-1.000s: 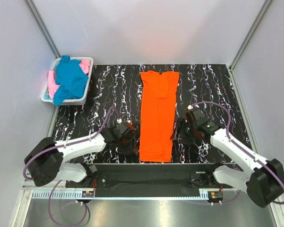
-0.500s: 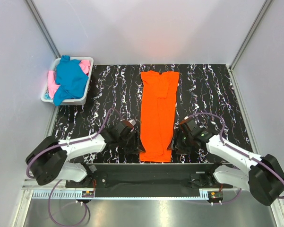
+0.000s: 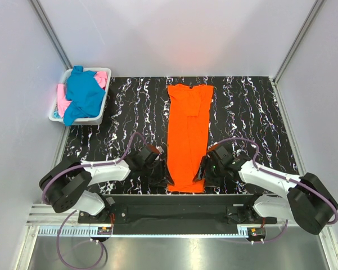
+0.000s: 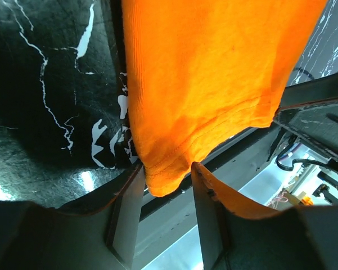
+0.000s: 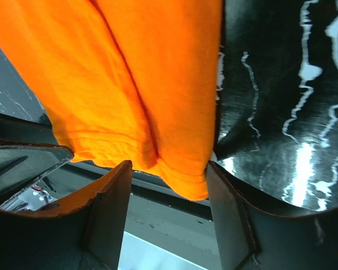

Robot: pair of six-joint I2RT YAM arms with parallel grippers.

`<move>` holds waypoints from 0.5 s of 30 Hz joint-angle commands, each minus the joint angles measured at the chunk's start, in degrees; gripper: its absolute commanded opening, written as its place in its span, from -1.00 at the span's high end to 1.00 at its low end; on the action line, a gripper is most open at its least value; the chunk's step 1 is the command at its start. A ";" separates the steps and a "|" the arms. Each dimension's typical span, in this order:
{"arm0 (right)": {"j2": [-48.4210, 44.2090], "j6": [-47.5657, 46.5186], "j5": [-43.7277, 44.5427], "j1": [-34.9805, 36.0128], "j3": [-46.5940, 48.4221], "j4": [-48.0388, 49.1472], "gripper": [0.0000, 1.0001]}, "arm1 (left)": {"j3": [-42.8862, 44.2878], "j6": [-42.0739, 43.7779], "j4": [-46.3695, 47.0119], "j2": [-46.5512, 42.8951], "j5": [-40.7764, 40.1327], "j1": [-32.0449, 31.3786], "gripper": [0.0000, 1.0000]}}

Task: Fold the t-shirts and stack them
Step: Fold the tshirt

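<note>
Both my arms have slid inward since a second ago. My left end effector (image 3: 157,173) and right end effector (image 3: 209,171) now sit at the near hem corners of the orange t-shirt (image 3: 188,129), which lies as a long strip on the tabletop (image 3: 247,107). Each stands spread, a hem corner between its jaws.

A folded t-shirt (image 3: 188,135) lies lengthwise mid-bench (image 3: 253,112), 12 to 6 o'clock, the left gripper (image 3: 160,171) at its 7 o'clock corner, the right gripper (image 3: 205,171) at 5; a basket (image 3: 55,115) at 10 o'clock holds heaped t-shirts (image 3: 83,93)
</note>
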 commanded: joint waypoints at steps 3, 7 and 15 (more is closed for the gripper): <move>0.88 2.89 -0.29 1.63 -0.56 3.06 -0.16 | -0.80 -0.59 0.96 0.20 1.66 0.61 0.18; 0.96 4.47 0.24 2.51 -1.09 2.88 0.23 | -0.18 -0.15 -1.24 -0.15 0.17 0.70 0.38; 1.40 5.36 1.38 4.18 -0.13 0.77 1.00 | 0.35 0.29 -1.86 0.11 0.08 0.70 1.00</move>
